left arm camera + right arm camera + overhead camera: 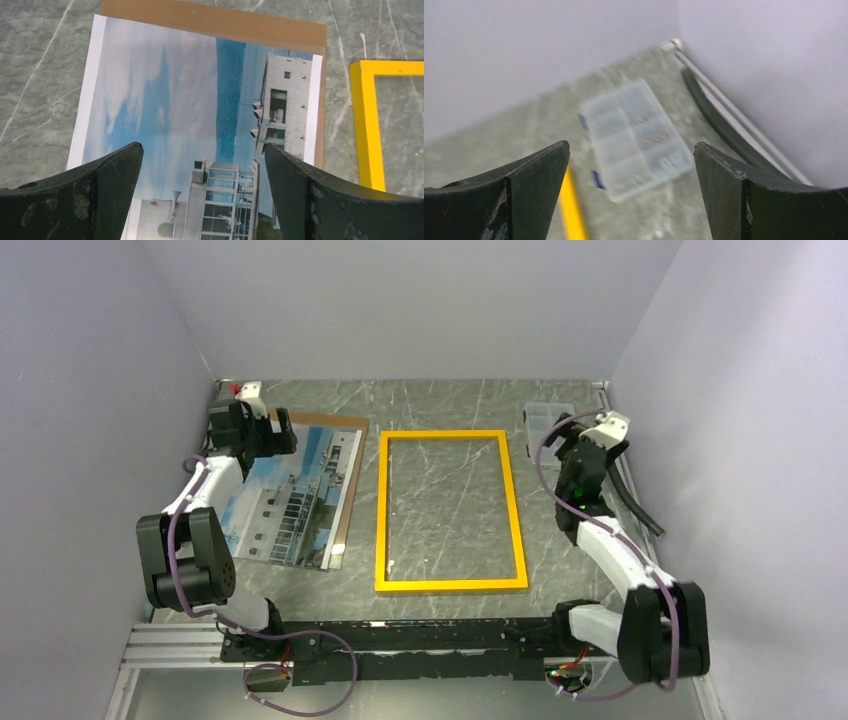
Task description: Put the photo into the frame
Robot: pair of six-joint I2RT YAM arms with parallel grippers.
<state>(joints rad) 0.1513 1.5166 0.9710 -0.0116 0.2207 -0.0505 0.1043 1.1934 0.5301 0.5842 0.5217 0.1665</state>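
Beneath wide-open left gripper [202,149], thin rectangular paper photo of white building [165,90]: judged light, limp; advise pinching a free edge.

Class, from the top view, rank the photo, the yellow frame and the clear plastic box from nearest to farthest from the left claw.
1. The photo, beneath the left claw, at the left.
2. The frame, at centre, to the claw's right.
3. The clear plastic box, in the far right corner.

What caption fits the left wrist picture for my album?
Open left jaws hover above the photo, which lies on a brown board beside the yellow frame.
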